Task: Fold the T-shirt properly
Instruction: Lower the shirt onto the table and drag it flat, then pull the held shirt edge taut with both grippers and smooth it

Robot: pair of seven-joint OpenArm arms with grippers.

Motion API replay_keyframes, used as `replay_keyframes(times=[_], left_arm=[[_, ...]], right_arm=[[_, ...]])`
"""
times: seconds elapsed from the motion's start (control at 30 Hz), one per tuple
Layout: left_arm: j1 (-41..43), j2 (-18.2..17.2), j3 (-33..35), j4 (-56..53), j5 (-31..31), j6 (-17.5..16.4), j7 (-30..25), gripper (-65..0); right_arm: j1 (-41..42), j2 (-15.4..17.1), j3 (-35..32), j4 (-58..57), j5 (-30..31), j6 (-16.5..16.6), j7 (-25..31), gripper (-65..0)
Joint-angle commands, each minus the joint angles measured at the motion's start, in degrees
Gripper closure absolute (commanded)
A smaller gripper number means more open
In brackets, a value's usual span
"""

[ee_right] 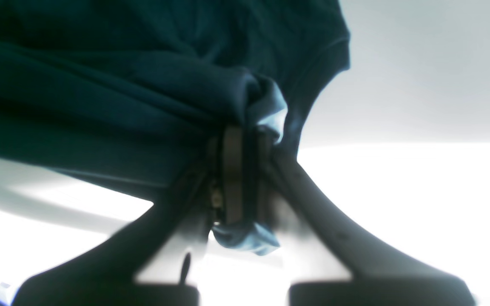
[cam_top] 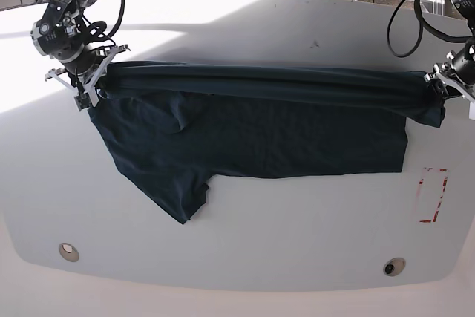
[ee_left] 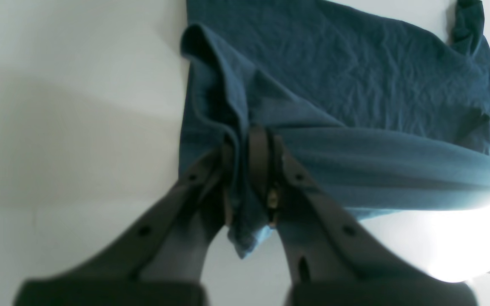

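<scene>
Navy-blue cloth, a single T-shirt (cam_top: 252, 128), stretches across the white tabletop (cam_top: 297, 235) between two robot arms; its upper edge is pulled into a taut raised band from one side to the other, while the body lies flat below it and one short sleeve (cam_top: 178, 194) trails toward the near edge. The right gripper (cam_top: 87, 79), at the base view's left, has its fingers (ee_right: 232, 182) pressed together on a bunched corner of the shirt, a paler tuft of fabric poking out beneath them; the left gripper (cam_top: 443, 87), at the base view's right, likewise pinches a gathered fold, its fingers (ee_left: 258, 161) closed on the cloth with a small tail hanging free below. Counted on the tabletop: one shirt, two round fittings (cam_top: 68, 251) set near the front edge, and one red rectangular outline (cam_top: 432, 195) marked beside the shirt's right end. No brand, label or legible writing shows on the shirt in any view.
</scene>
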Motion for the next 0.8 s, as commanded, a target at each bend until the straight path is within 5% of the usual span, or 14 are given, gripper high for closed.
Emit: replay_keyframes(times=[0.0,0.4,0.6,0.77], left_arm=[[0.0,-1.9,0.7,-1.8,0.7,0.3,-1.9,-1.1],[-1.8,-6.9,7.0,-13.2,0.7,0.3,-2.2,-1.1],[-2.7,-9.3,10.2,-16.5,0.7,0.3,-2.1,-6.0],[-4.6,-10.8,14.2,-18.3,0.7,0.6,-1.9,-27.5]], right_arm=[[-1.1,0.3,0.6,0.6,-1.5,-0.6,0.7,-1.6],[-1.7,0.2,0.4,-2.2,-2.1,-0.6,0.7,-3.8],[-3.4,0.6,0.4,-2.2,-2.8,-0.6,0.4,-25.0],[-4.5,0.3,0.3,-2.0,-5.3,-0.6,0.4,-49.3]])
